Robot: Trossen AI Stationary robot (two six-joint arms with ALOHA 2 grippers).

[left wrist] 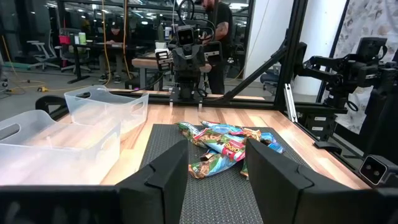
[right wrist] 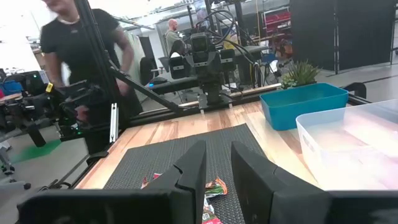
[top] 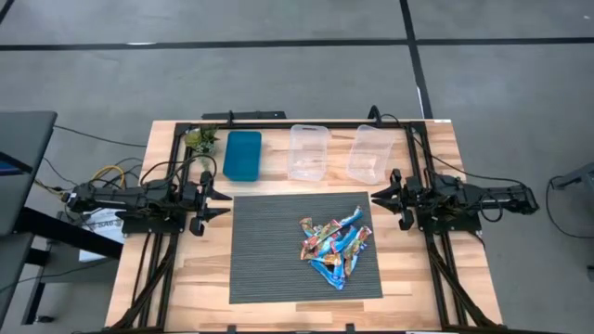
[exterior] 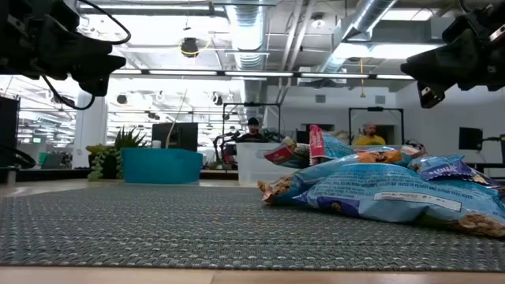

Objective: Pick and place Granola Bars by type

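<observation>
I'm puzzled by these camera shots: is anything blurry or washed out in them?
Right wrist view: the person walking by is smeared by motion, and the window behind is blown out white. Low view: the near mat and closest bars look soft, and the ceiling lights glare. High view: even light, with the bars sharp on the mat.

Granola Bars [top: 334, 247]: heaped and overlapping, exact count untellable; pile partly hidden behind gripper fingers [right wrist: 193, 171] in right wrist view.
</observation>
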